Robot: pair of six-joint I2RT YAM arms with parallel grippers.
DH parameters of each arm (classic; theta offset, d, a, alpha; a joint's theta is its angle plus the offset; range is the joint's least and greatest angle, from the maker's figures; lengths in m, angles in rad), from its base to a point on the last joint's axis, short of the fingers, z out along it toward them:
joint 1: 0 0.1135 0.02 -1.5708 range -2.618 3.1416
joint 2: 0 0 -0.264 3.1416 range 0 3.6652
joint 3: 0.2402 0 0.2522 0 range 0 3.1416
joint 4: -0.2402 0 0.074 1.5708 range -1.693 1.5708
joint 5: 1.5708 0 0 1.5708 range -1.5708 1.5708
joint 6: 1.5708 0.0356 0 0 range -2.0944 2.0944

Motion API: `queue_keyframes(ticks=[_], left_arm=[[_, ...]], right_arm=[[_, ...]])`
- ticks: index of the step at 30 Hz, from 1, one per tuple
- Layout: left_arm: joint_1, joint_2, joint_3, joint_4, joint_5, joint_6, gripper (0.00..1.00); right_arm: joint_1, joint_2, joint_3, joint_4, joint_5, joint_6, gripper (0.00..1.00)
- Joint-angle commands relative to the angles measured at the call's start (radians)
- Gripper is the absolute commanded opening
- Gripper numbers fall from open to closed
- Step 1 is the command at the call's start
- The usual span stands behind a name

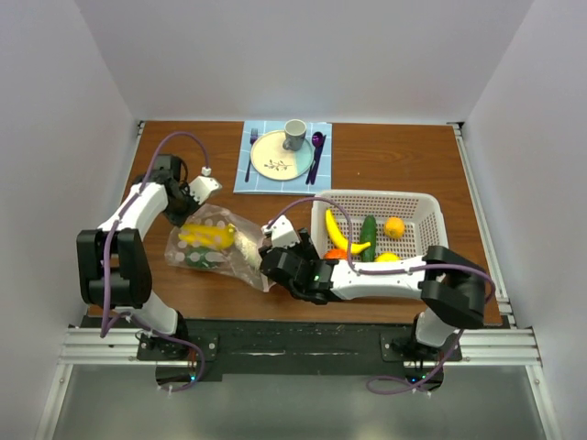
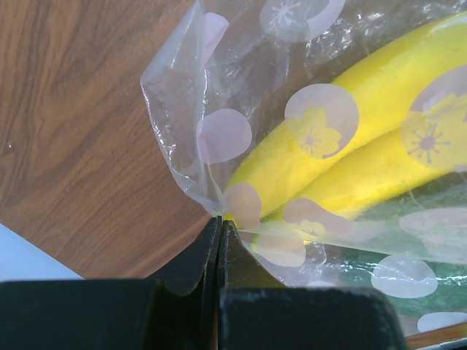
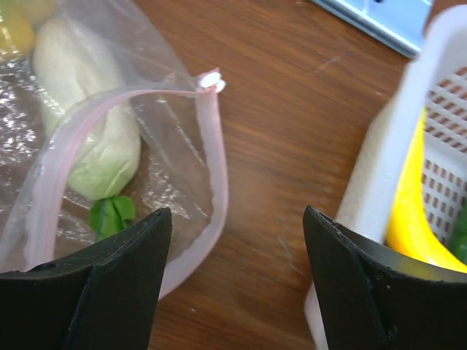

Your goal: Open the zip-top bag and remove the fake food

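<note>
The worktop (image 1: pixel 394 156) is carrying the basket (image 1: pixel 431 213), which is already holding some food (image 1: pixel 337 231). Just beside it the bag (image 1: pixel 240 266) is lying with its pink zipper mouth gaping towards the basket. The left pincer (image 2: pixel 220 222) is clamped tight on the bag's opposite corner, likely anchoring it. The right pincer (image 3: pixel 237 219) is standing wide and empty at the mouth. Bananas (image 2: pixel 350 153) are waiting inside.

Even, bright light fills your overhead view, shadows soft and short; up close, glare sheens the zip-top bag (image 2: pixel 241 58) and your basket (image 3: pixel 398 168) rim blurs.
</note>
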Motion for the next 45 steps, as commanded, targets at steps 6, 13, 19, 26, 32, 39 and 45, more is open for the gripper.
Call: queue_keyframes(ticks=[6,13,19,26,32,39,45], left_arm=[[0.008,0.027,0.007,0.033,0.003,-0.010,0.00],[-0.002,0.038,-0.002,0.027,0.016,-0.033,0.00],[-0.025,0.029,-0.039,0.046,0.006,-0.060,0.00],[-0.026,0.018,-0.090,0.087,-0.007,-0.080,0.00],[-0.026,0.027,-0.113,0.124,-0.037,-0.085,0.00],[-0.026,0.029,-0.096,0.124,-0.049,-0.077,0.00],[-0.026,0.035,-0.084,0.116,-0.055,-0.083,0.00]], right_arm=[[-0.003,0.134,0.037,0.248,-0.175,-0.085,0.80],[-0.004,0.211,0.052,0.340,-0.295,-0.050,0.96],[-0.013,0.240,0.055,0.441,-0.418,-0.004,0.99],[-0.018,0.246,0.078,0.468,-0.476,0.059,0.88],[-0.015,0.197,0.092,0.334,-0.372,0.080,0.67],[-0.004,0.153,0.092,0.139,-0.124,0.062,0.56],[0.048,0.038,0.054,0.122,-0.038,0.008,0.61]])
